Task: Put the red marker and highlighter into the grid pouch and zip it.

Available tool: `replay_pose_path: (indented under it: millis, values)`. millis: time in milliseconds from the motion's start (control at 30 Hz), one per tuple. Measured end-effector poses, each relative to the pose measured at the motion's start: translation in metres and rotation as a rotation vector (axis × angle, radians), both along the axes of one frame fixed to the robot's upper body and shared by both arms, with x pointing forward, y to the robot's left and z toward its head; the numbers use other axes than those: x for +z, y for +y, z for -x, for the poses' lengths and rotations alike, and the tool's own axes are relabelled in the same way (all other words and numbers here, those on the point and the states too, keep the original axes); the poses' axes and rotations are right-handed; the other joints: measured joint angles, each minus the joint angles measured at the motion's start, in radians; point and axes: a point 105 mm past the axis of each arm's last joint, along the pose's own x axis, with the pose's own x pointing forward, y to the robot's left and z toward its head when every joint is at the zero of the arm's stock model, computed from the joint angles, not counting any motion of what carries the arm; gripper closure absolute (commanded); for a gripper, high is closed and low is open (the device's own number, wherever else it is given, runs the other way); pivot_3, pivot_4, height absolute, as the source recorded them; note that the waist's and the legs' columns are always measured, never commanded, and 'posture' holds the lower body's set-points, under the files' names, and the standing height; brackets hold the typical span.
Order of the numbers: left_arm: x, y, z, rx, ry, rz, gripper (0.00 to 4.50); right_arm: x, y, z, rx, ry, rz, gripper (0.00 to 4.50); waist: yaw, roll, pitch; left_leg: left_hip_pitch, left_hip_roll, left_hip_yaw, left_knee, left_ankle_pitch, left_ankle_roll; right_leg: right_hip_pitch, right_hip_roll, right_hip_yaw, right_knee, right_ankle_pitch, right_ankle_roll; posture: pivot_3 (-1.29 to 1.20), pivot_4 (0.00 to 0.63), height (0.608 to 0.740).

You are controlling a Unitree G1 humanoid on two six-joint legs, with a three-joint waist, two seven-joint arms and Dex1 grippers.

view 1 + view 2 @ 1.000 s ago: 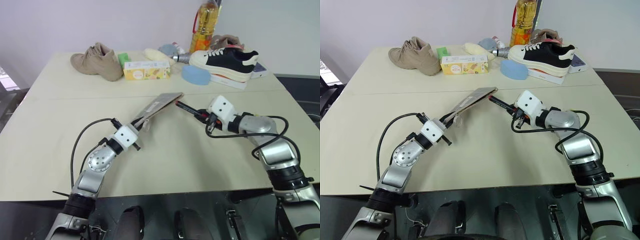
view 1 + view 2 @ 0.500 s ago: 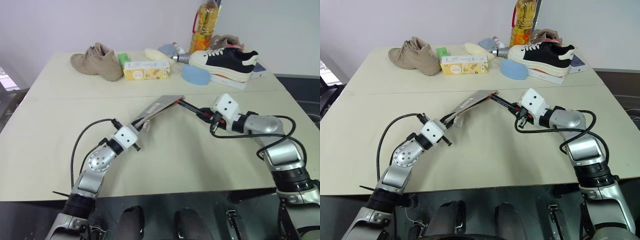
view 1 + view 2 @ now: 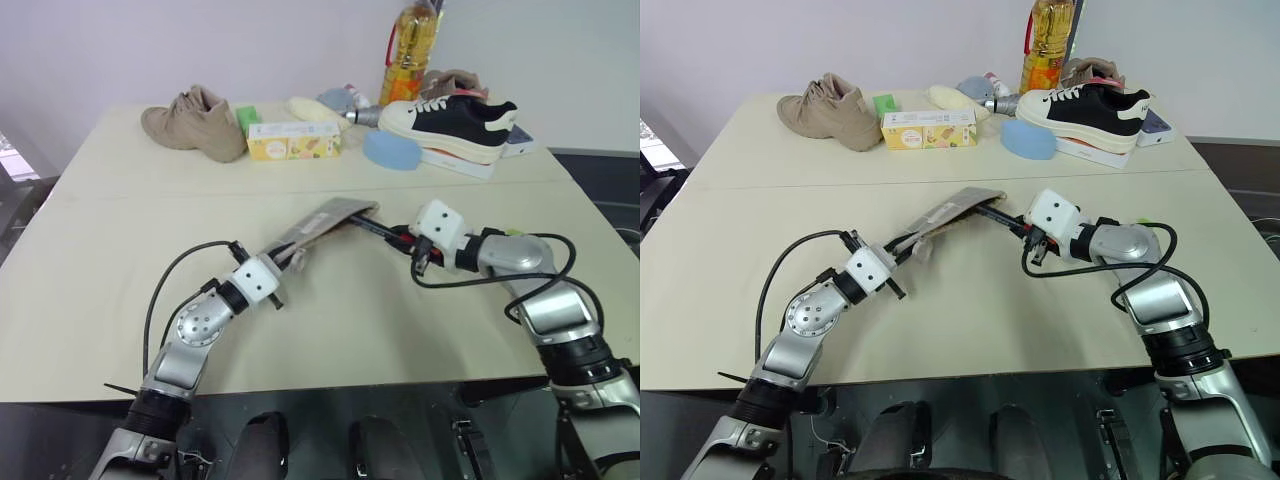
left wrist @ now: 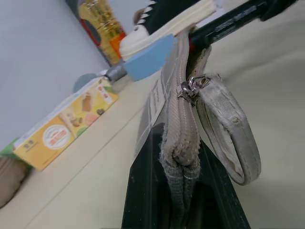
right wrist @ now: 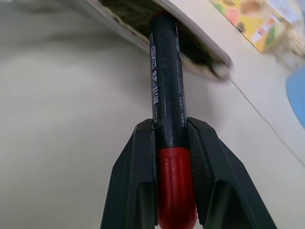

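Note:
My left gripper (image 3: 285,258) is shut on the near end of the grid pouch (image 3: 325,222), right by its zip pull loop (image 4: 228,138), and holds it tilted up off the table. The pouch's far end gapes open. My right gripper (image 3: 405,238) is shut on the red marker (image 5: 164,95), gripping where the red body meets the black part. The marker's black end reaches into the pouch's mouth (image 5: 190,43). A green sliver (image 3: 1143,222) peeks out behind my right forearm; I cannot tell whether it is the highlighter.
Along the table's far side stand a tan shoe (image 3: 195,122), a small green block (image 3: 245,117), a yellow box (image 3: 293,140), a blue oval object (image 3: 392,150), a black-and-white sneaker (image 3: 450,118) and an oil bottle (image 3: 410,50).
The marker's black end, earlier just outside the pouch's far end, now sits inside its mouth. The pouch has sunk a little and its mouth has spread.

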Motion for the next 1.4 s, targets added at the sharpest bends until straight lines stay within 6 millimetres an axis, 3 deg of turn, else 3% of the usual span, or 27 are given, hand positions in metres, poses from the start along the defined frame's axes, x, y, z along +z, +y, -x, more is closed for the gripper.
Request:
replay_pose_path:
  millis: [300,567,700,833,1000,1067,1133,1233,1333,1400]
  values:
    - [-0.005,-0.012,0.019,-0.201,0.067,-0.1,4.5,-0.007,0.033,0.028,0.379,-0.186,0.382,4.14,-0.003,0.0,0.0,0.001,0.0,0.0,0.0,0.0,0.0,0.0,0.001,0.001,0.0,0.0,0.0,0.0,0.15,0.74]
    - [-0.004,-0.013,0.018,-0.191,0.061,-0.088,4.5,-0.003,0.041,0.026,0.376,-0.172,0.328,0.07,0.002,0.0,0.0,0.001,0.0,0.0,0.002,0.0,0.0,0.001,0.0,0.001,0.0,0.0,0.0,0.0,0.15,0.74]
    - [-0.008,-0.015,0.016,-0.139,0.056,-0.057,4.5,0.018,0.02,0.025,0.227,-0.082,0.123,0.07,0.004,0.0,0.0,0.001,0.001,0.0,0.002,0.0,0.0,0.002,0.0,0.001,0.0,0.0,0.0,0.0,0.15,0.74]
    - [-0.011,-0.015,0.01,-0.061,0.037,-0.043,4.5,0.025,-0.019,0.02,0.003,0.047,-0.086,0.07,0.004,0.0,0.0,0.001,0.001,-0.001,0.002,0.0,0.0,0.003,-0.001,0.0,0.0,0.0,0.0,0.0,0.15,0.74]
    - [-0.016,-0.016,-0.003,0.021,0.033,-0.034,4.5,0.012,-0.102,-0.008,-0.521,0.101,-0.266,0.03,0.002,0.0,0.0,0.001,0.0,0.0,0.003,0.0,0.0,0.003,-0.001,0.001,0.001,0.001,0.0,0.0,0.15,0.74]
    - [-0.017,-0.016,-0.006,0.033,0.033,-0.03,4.5,-0.005,-0.139,-0.012,-0.767,0.124,-0.311,0.03,0.001,0.0,0.0,0.001,0.0,0.0,0.003,0.0,0.0,0.002,-0.001,0.002,0.001,0.001,0.0,0.0,0.15,0.74]
    - [-0.019,-0.017,-0.006,0.032,0.04,-0.03,4.5,-0.019,-0.162,-0.009,-0.938,0.15,-0.341,0.03,-0.001,0.001,-0.001,0.001,0.0,0.002,0.001,0.0,0.0,0.0,0.0,0.003,0.001,0.001,0.0,0.0,0.15,0.74]
    - [-0.02,-0.02,-0.005,0.02,0.047,-0.032,4.5,-0.034,-0.18,-0.004,-1.109,0.183,-0.362,0.03,-0.001,0.001,-0.001,0.001,0.0,0.003,0.0,0.0,0.0,0.0,0.0,0.004,0.001,0.001,0.0,0.0,0.15,0.74]
    - [-0.022,-0.02,-0.005,0.009,0.053,-0.036,4.5,-0.048,-0.183,-0.003,-1.198,0.231,-0.417,0.03,-0.001,0.001,-0.001,0.001,0.0,0.003,0.0,0.0,0.0,0.0,0.001,0.004,0.001,0.001,0.0,0.0,0.15,0.74]
    - [-0.021,-0.021,-0.005,0.001,0.047,-0.035,4.5,-0.05,-0.184,-0.003,-1.232,0.259,-0.471,0.59,-0.001,0.001,-0.001,0.001,0.0,0.003,0.001,0.0,0.0,0.001,0.001,0.004,0.001,0.002,0.002,0.0,0.15,0.74]
